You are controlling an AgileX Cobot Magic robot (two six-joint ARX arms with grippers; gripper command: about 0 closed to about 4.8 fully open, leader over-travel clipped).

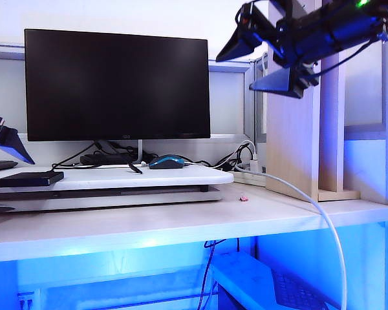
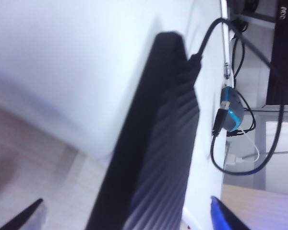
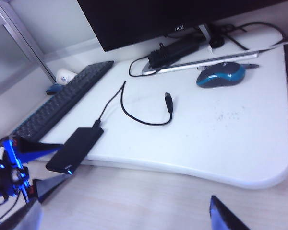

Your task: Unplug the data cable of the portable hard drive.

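Observation:
The portable hard drive is a flat black slab at the white board's front corner, beside the keyboard; it also shows in the exterior view. The thin black data cable is plugged into the drive's far end, and its other plug lies loose on the board. My left gripper is open, one finger on each side of the drive's near end, not touching it. My right gripper hangs open and empty high over the desk's front.
A black keyboard lies alongside the drive. A blue-black mouse and a monitor stand further back on the white board. A thick white cable runs off the desk past a wooden shelf post.

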